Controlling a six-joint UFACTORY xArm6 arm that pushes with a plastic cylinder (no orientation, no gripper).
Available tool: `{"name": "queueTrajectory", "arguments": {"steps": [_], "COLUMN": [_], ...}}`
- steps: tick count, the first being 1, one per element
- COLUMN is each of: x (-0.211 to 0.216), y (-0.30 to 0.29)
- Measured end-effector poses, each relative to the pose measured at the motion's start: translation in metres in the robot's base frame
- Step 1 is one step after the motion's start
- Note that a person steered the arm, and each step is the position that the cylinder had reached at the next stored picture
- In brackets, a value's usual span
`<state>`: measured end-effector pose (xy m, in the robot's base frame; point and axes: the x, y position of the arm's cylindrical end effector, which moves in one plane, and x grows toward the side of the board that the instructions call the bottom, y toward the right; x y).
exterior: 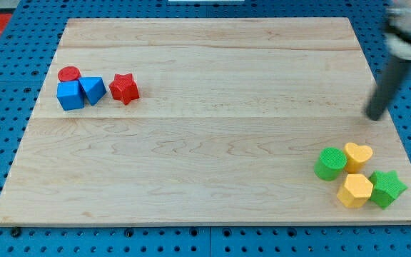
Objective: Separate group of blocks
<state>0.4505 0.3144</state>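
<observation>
My tip (374,118) is a bare rod with no claw to spread or pinch. It stands apart from the yellow heart (358,155), toward the view's top. Around the heart, touching or nearly so, cluster the green cylinder (330,163), yellow hexagon (354,190) and green star (386,188), likely the group to separate. Far toward the view's left sit the red star (124,88), blue blocks (81,93) and red cylinder (69,73).

Two red blocks (68,73) (124,88), two blue (70,95) (93,89), two green (330,163) (387,188), two yellow (358,155) (354,190).
</observation>
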Motion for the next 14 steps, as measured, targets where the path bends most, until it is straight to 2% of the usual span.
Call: {"name": "queueTrajectory", "arguments": {"steps": [1, 2, 3, 4, 5, 6, 7, 9, 11, 13, 14], "x": [0.038, 0.095, 0.109, 0.131, 0.145, 0.148, 0.115, 0.096, 0.05, -0.026, -0.027], "y": [0.029, 0.02, 0.008, -0.029, -0.021, -0.091, -0.132, -0.12, -0.154, -0.157, -0.08]}}
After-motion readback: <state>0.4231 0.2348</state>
